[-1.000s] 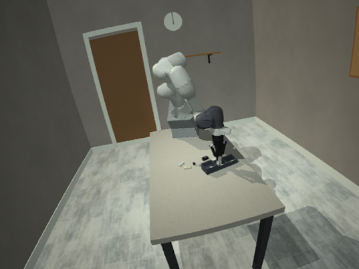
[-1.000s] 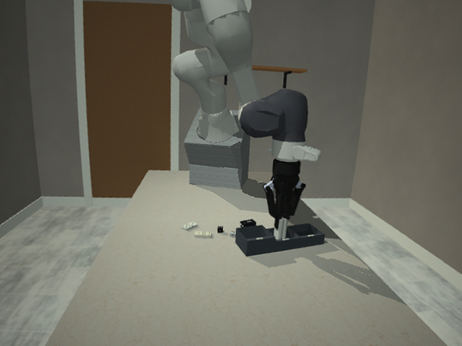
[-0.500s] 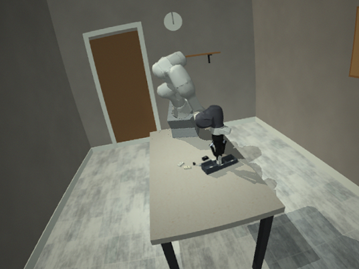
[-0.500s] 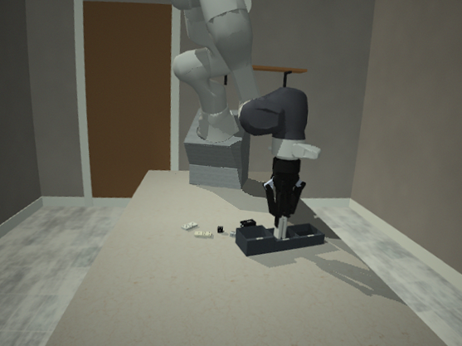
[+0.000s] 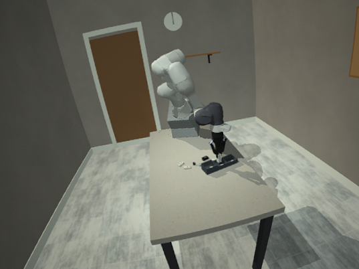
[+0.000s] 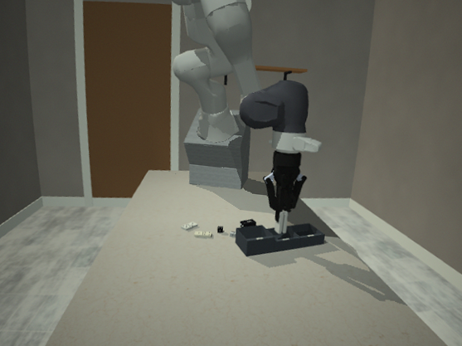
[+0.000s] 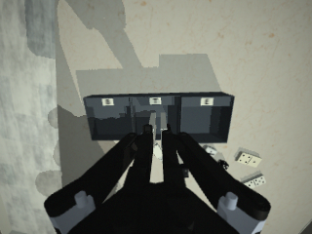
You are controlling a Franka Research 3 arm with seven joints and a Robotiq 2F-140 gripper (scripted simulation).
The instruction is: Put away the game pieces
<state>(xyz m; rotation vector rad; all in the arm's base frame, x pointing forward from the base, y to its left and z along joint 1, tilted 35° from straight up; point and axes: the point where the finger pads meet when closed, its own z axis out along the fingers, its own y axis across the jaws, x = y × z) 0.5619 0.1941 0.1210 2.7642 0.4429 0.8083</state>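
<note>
Dark three-part tray (image 5: 220, 167) (image 6: 286, 243) (image 7: 156, 96) sitting on the pale worktop (image 5: 210, 201) (image 6: 217, 298) (image 7: 263, 63). Bin E (image 5: 208, 165) (image 6: 257, 244) (image 7: 204, 119) is the end compartment on the dominoes' side; middle one labelled T. End effector (image 5: 219, 159) (image 6: 281, 228) (image 7: 158, 120) points down at the middle compartment, its pale finger pads all but pressed together, a slim gap between them, nothing pinched. Whether the tips touch the compartment floor, cannot tell. Game pieces outside bin E, on the worktop: a cream domino (image 5: 187, 167) (image 6: 203, 233) (image 7: 249, 158) and a white domino (image 5: 180, 164) (image 6: 189, 225) (image 7: 253, 181) lie flat near each other, pips up, the white one farther from the tray. Black die (image 6: 220, 228) (image 7: 223, 164) between dominoes and tray; white die (image 6: 232, 233) (image 7: 210, 150) just beside the tray's E end. A small black object (image 5: 204, 158) (image 6: 248, 223) rests near the tray on the arm-base side, kind unclear. Wrist view also gives a pale object (image 7: 157, 150) beyond the tray's edge, partly covered by the fingers; too little shows to name it.
</note>
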